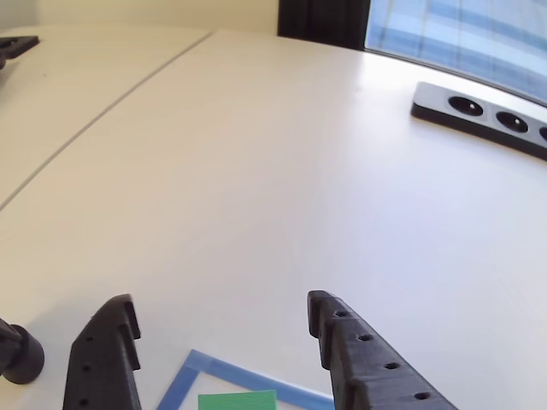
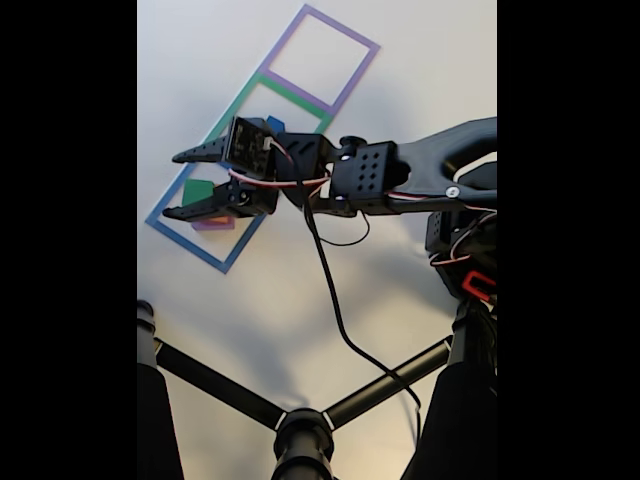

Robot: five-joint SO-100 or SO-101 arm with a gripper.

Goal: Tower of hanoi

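Tower of hanoi: one matte green square block (image 1: pixel 238 400) is lying inside one blue tape outline (image 1: pixel 205 366), below the black gripper (image 1: pixel 224 318), fingers apart. In the fixed view, green (image 2: pixel 197 192), blue (image 2: pixel 275 124) and purple (image 2: pixel 213 224) blocks are showing beside the gripper (image 2: pixel 176 184); three taped squares.

White table (image 1: pixel 256 154), pwr strip (image 1: pixel 487 115), tape outlines (image 2: pixel 300 70), tripod (image 2: pixel 300 435)

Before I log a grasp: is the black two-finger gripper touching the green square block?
Apart. In the other view the open gripper has both fingertips above the green block, bare table between.
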